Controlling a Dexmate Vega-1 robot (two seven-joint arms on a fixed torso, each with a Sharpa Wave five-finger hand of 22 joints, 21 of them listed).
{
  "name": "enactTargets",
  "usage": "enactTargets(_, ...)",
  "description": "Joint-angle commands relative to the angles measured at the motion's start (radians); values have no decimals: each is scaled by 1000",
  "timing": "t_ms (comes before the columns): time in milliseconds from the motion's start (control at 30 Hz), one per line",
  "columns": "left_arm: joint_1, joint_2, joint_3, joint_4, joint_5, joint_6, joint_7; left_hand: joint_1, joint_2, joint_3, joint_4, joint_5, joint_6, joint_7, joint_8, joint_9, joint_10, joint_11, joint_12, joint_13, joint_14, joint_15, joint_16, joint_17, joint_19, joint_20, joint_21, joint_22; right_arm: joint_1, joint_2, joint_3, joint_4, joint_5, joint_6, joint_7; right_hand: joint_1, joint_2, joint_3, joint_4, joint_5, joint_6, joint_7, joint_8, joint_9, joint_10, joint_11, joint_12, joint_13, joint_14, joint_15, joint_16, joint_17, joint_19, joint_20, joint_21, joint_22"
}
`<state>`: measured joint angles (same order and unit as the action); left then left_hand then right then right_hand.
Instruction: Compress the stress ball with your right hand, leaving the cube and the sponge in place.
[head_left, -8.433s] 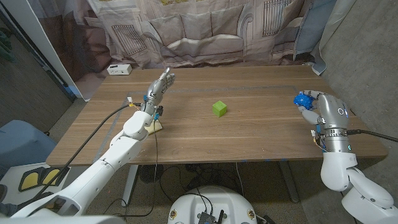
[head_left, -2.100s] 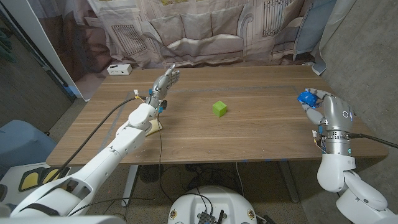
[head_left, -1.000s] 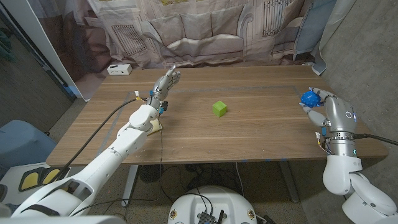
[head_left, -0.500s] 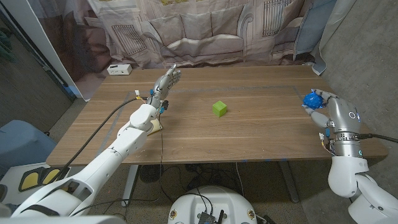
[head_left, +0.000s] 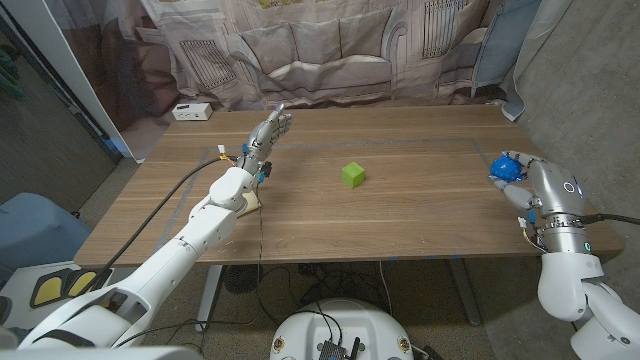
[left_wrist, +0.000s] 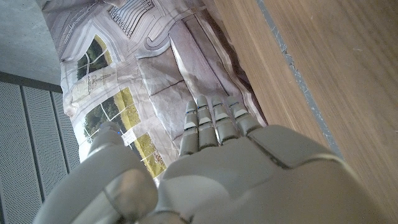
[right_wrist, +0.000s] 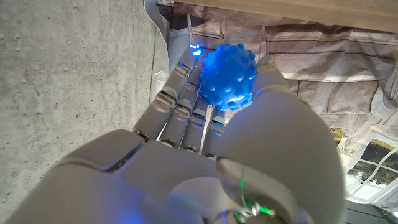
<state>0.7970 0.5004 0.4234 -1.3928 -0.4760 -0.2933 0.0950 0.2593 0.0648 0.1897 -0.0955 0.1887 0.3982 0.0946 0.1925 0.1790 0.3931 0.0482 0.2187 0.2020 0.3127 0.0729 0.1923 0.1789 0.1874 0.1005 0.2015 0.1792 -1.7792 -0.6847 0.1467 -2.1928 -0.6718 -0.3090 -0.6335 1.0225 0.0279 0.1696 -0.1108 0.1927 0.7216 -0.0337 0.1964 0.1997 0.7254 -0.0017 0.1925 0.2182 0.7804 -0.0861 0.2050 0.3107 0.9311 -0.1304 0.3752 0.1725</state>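
A blue knobbly stress ball (head_left: 505, 168) sits in my right hand (head_left: 530, 186) at the table's right edge, above the wood. In the right wrist view the ball (right_wrist: 228, 76) lies against the fingers with the thumb beside it, gripped by my right hand (right_wrist: 205, 155). The green cube (head_left: 352, 175) stands on the table's middle. My left hand (head_left: 268, 130) hovers over the far left of the table, fingers slightly bent and close together, holding nothing; its back (left_wrist: 211, 162) shows in the left wrist view. A pale sponge (head_left: 248, 204) lies half hidden under my left forearm.
A small white box (head_left: 190, 111) sits at the table's far left corner. A printed curtain (head_left: 330, 50) hangs behind the table. A black cable (head_left: 150, 225) runs along my left arm. Bare wood (head_left: 430, 200) lies between the cube and my right hand.
My right hand has carried the ball to the right and slightly nearer, out to the table's right edge. The left hand, cube and sponge have stayed put over the last second.
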Motion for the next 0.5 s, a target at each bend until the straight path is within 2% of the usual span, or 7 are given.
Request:
enactTargets(33,2,-3,3,-2,3,2,6,1,4,0,-4,-4,10,0,0,5,3,3,-2,4,3,-2,-2,2,0,2,-2,1,-27,-3,26,-31,-10,-39,104,1,7,8,-1,5,9,-2,4,2,9,6,6,2,11,-63,9,-1,10,-4,-6,1)
enactTargets(133,3,-3,3,-4,6,3,10,1,4,0,-4,-4,10,0,0,5,3,4,-2,4,3,-2,-2,2,0,2,-2,1,-24,-4,24,-27,-6,-42,121,1,8,9,-1,5,8,-1,4,2,9,1,7,2,11,-65,9,-2,11,-4,-7,1)
enactTargets(167,4,-5,2,-4,4,2,10,1,4,0,-5,-4,10,0,0,5,2,4,-2,4,3,-1,-2,2,0,2,-2,1,-23,-6,22,-24,-4,-39,125,1,10,11,-2,6,8,-1,4,2,12,6,8,2,11,-64,9,-2,11,-4,-8,1)
enactTargets(200,5,-6,2,-2,3,0,10,1,4,0,-5,-4,10,0,0,5,3,3,-2,4,3,-1,-2,2,0,2,-2,1,-20,-9,18,-21,-5,-38,129,0,11,12,-2,6,8,-1,4,2,11,-1,8,1,15,-63,11,-3,12,-4,-8,1)
enactTargets(500,12,-7,-2,-5,5,-6,21,1,4,0,-5,-4,10,1,0,5,4,3,-1,4,4,-2,-1,2,0,1,-2,1,-5,-22,5,-4,19,-43,168,5,19,20,-7,7,12,4,6,2,13,9,9,1,18,-61,13,-5,21,-5,-10,1)
